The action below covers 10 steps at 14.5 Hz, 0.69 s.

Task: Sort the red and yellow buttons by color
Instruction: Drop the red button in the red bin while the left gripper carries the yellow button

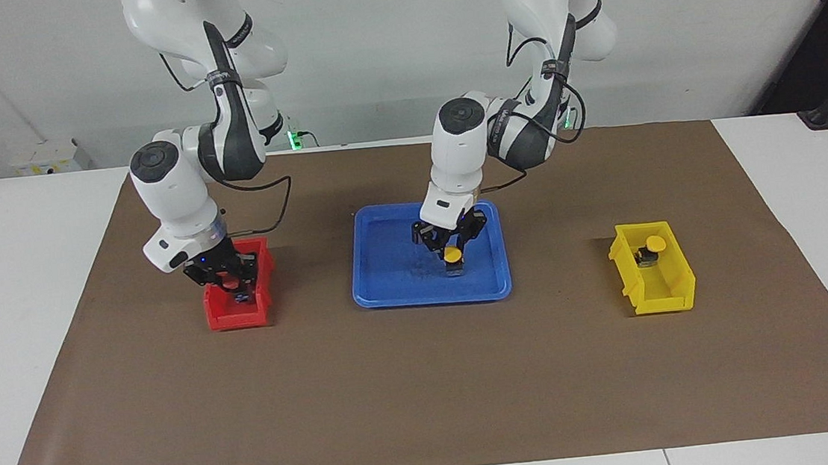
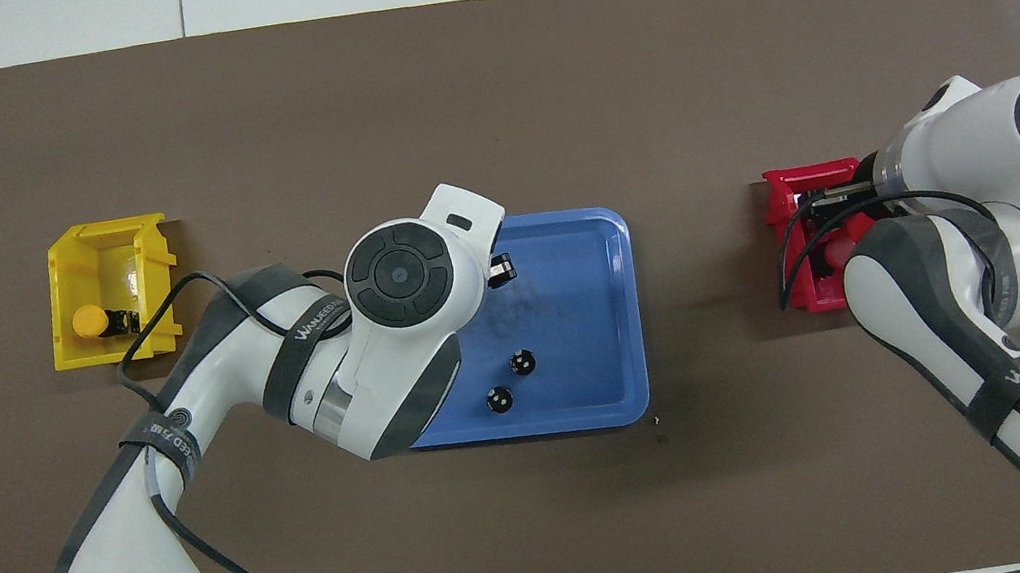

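Yellow-capped button (image 1: pixel 452 257) stands upright, cap up, in the blue tray (image 1: pixel 389 294), clamped by the left gripper (image 1: pixel 451 249); right gripper (image 1: pixel 227 280), over the red bin (image 1: pixel 230 317), grips a red button (image 1: pixel 226 283).

The left arm comes in from its base, elbow bent, wrist angled steeply down; the left gripper (image 1: pixel 451 250) is low, its jaws closed on a yellow button (image 1: pixel 452 256). The right arm folds down likewise; the right gripper (image 1: pixel 227 279) is low, jaws closed on a red button (image 1: pixel 226 282).
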Motion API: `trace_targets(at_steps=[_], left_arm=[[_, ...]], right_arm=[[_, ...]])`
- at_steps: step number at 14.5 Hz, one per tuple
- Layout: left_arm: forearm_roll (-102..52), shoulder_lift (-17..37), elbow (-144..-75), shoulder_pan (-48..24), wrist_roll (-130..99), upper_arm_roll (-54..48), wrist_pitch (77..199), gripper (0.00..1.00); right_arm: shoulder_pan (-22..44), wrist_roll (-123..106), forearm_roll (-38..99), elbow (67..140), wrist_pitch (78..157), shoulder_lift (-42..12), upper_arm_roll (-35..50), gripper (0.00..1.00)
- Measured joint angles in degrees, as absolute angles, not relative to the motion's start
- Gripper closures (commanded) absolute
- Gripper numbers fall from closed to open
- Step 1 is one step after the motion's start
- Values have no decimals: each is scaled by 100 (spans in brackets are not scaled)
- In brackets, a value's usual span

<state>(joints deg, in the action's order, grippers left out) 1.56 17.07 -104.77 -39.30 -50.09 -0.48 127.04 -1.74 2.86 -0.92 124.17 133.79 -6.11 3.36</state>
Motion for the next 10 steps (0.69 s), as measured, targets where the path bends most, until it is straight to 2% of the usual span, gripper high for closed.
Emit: trace_targets(at_steps=[2, 5, 8, 10], left_arm=[[168, 1615, -10051, -3683, -4725, 6, 12081, 99], [51, 1204, -9538, -2641, -2937, 61, 10920, 99], [-247, 901, -9495, -1348, -984, 107, 10650, 99], [-285, 903, -9545, -682, -8, 111, 10667, 99]], right_arm=[[-174, 285, -92, 12422, 13380, -611, 336, 47], [-177, 213, -92, 12419, 13384, -611, 334, 42], [-190, 46, -92, 12245, 13212, -610, 318, 37], [-190, 41, -92, 11849, 12767, -600, 319, 29]])
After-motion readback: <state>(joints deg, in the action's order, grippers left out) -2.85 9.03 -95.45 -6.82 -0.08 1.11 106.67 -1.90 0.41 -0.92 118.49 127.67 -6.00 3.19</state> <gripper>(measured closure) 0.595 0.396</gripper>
